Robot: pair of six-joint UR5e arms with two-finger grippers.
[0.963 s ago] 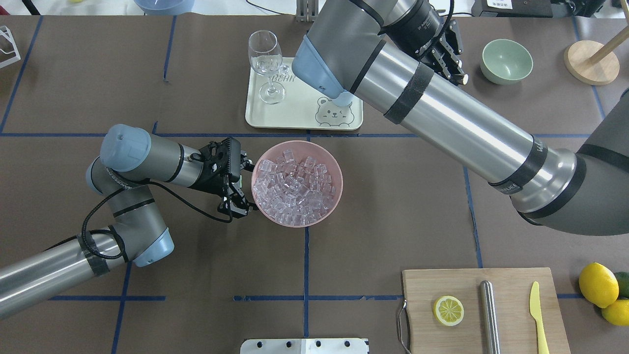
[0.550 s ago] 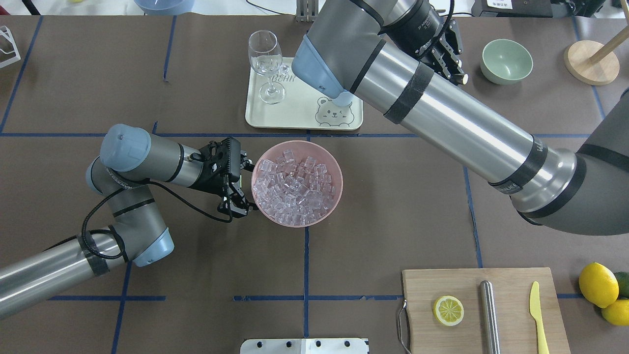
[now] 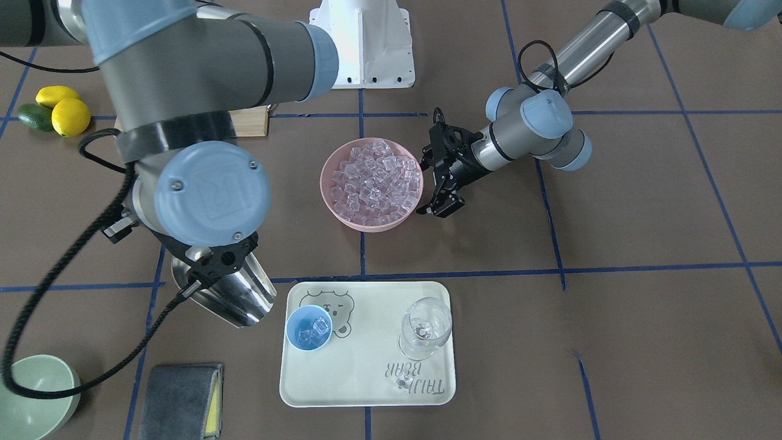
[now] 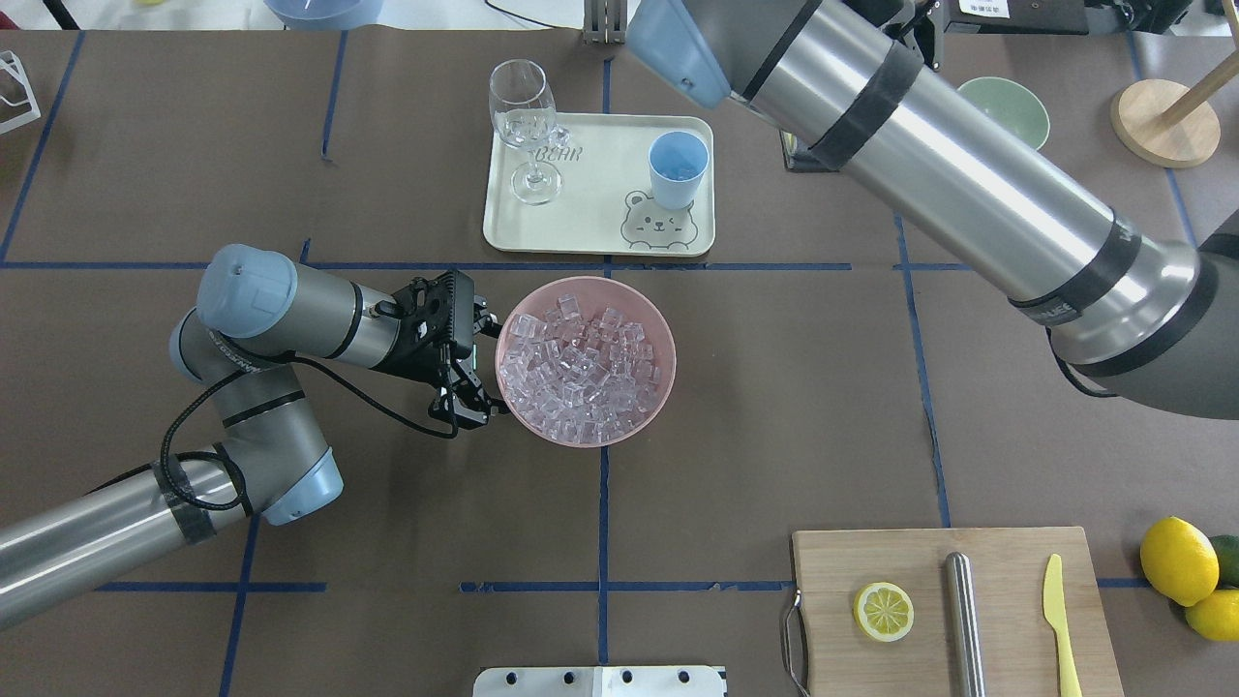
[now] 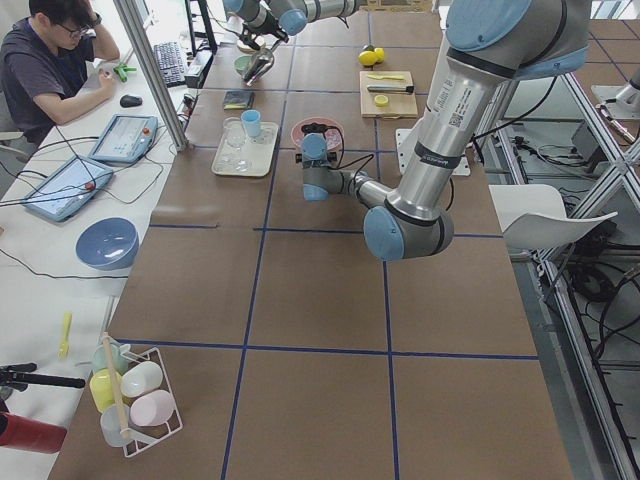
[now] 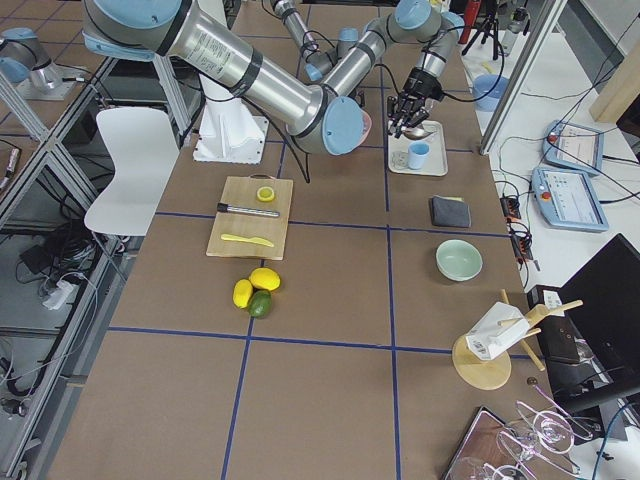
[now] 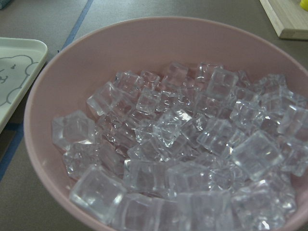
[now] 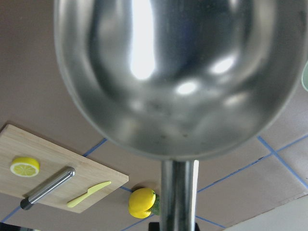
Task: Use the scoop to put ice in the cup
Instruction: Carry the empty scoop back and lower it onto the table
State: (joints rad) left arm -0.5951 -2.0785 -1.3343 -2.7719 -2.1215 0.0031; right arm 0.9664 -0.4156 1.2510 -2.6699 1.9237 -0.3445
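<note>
Now the right claw (image 3: 215, 263) clamps the scoop (image 3: 238, 297) just beside the tray (image 3: 366, 370), where the cup (image 3: 293, 322) stands holding ice (image 3: 315, 330). Left claw (image 4: 471, 368) gapes wide, empty, beside the pink bowl (image 4: 600, 288)'s rim.

arms (image 4: 968, 184): silver tubes | joints (image 4: 324, 318): grey, blue caps (image 4: 247, 290) | cables (image 4: 164, 450), fingers (image 4: 465, 401): black

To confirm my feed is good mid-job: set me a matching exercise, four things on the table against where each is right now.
Things: 1 cup; 2 scoop; 3 lemon slice; 4 pink bowl.
Places: A on the cutting board; B in the right gripper, empty, beside the tray; C on the tray, some ice inside; D next to the open left gripper, heaped with ice.
Pairs: 1-C; 2-B; 3-A; 4-D.
</note>
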